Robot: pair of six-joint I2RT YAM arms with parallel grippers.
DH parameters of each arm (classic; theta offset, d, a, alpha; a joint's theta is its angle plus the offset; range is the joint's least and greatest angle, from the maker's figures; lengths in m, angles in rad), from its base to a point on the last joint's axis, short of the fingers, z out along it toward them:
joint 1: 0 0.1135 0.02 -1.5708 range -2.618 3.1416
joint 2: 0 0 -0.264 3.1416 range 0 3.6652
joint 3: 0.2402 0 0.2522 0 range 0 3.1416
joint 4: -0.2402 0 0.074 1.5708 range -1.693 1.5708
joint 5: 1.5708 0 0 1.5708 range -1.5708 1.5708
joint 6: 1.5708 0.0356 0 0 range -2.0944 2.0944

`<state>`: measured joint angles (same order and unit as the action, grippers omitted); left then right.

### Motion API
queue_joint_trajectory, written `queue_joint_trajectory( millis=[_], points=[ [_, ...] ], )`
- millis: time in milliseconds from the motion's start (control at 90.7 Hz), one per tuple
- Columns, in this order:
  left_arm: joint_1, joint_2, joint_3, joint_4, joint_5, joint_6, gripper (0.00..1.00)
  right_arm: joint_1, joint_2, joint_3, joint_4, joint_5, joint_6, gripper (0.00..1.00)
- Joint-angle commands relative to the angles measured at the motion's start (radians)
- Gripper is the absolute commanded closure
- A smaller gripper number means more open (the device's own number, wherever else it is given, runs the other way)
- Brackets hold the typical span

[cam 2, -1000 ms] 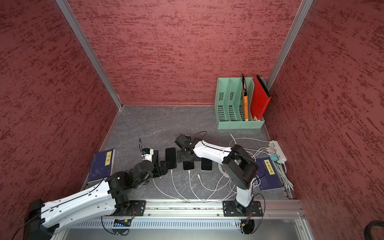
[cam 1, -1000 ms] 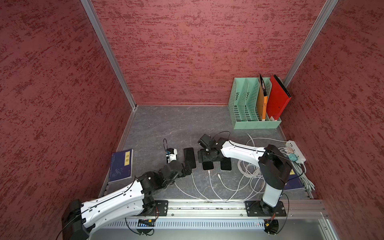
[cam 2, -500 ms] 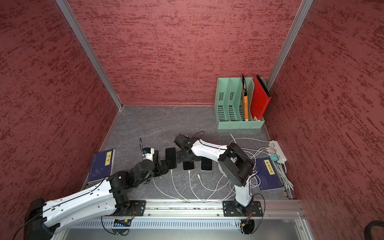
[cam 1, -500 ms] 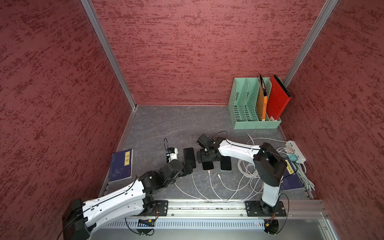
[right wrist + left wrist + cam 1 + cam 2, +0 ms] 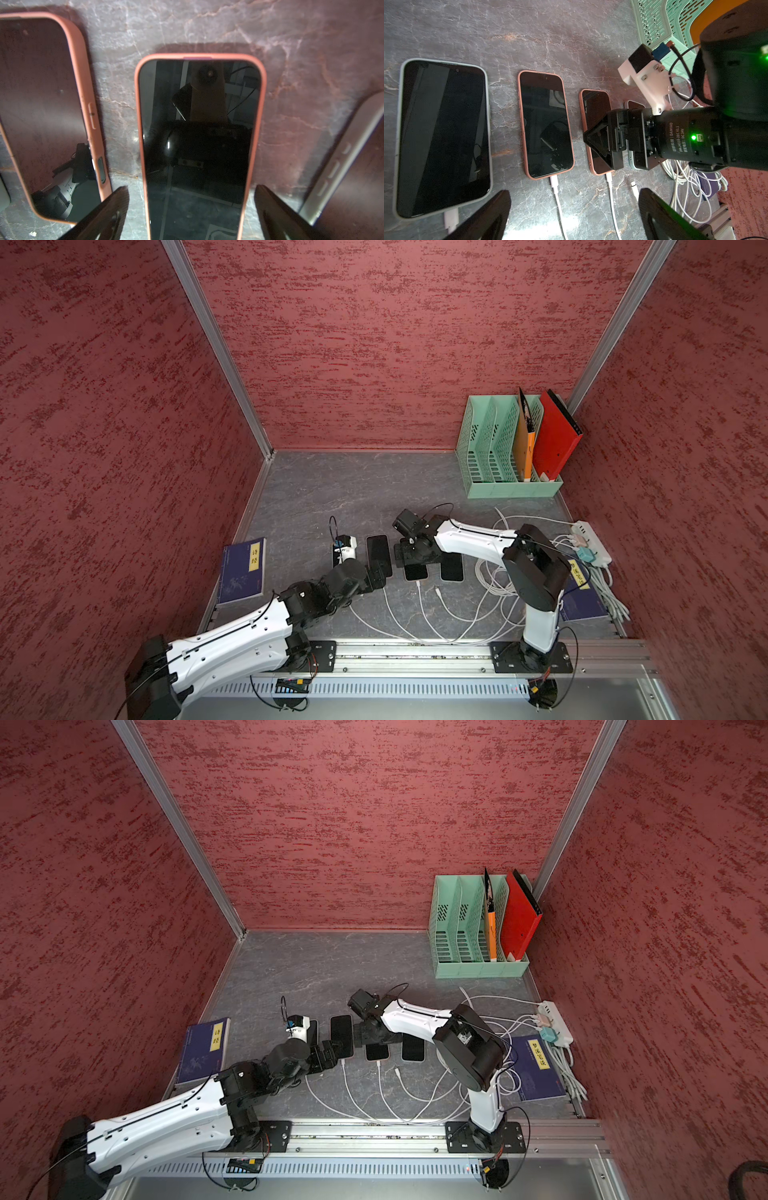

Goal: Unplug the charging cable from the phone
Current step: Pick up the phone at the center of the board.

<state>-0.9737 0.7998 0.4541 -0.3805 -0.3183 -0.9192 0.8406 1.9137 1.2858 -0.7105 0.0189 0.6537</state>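
Several dark-screened phones lie in a row on the grey table. My right gripper (image 5: 191,207) is open and straddles a pink-cased phone (image 5: 199,135), its fingers apart from both long sides; this is the third phone from the left (image 5: 415,571). A white charging cable (image 5: 609,180) is plugged into that phone's near end. Just in front of the row my left gripper (image 5: 575,207) is open and empty over the cables; in both top views it is held well up at the near end of the neighbouring pink phone (image 5: 379,553). One loose plug (image 5: 634,187) lies unplugged.
A green file rack (image 5: 507,456) with orange and red folders stands back right. A white power strip (image 5: 592,541) and tangled white cables (image 5: 494,585) lie at the right. Blue books lie at the left (image 5: 243,568) and right (image 5: 579,601) edges.
The right arm's elbow has swung slightly to the left while its gripper stays over the third phone. The left arm has hardly moved. Both grippers remain open.
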Motion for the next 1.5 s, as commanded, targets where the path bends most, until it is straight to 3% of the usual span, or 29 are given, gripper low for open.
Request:
queue_joint_trajectory(
  millis=[0, 419, 771, 959, 1488],
  points=[
    [0.006, 0.011, 0.001, 0.031, 0.008, 0.02, 0.0, -0.009, 0.023, -0.004, -0.004, 0.016, -0.01, 0.02],
    [0.005, 0.043, -0.012, 0.069, 0.038, 0.022, 0.0, -0.012, 0.039, -0.031, 0.008, -0.004, 0.006, 0.02],
    [-0.004, 0.067, -0.031, 0.122, 0.056, 0.032, 0.0, -0.012, 0.034, -0.042, 0.014, 0.003, 0.012, 0.11],
    [-0.011, 0.096, -0.031, 0.178, 0.068, 0.044, 0.0, -0.012, 0.041, -0.038, 0.017, -0.007, 0.013, 0.25],
    [-0.051, 0.183, -0.022, 0.279, 0.081, 0.047, 0.0, -0.013, -0.008, -0.077, 0.046, 0.002, 0.025, 0.52]
  ],
)
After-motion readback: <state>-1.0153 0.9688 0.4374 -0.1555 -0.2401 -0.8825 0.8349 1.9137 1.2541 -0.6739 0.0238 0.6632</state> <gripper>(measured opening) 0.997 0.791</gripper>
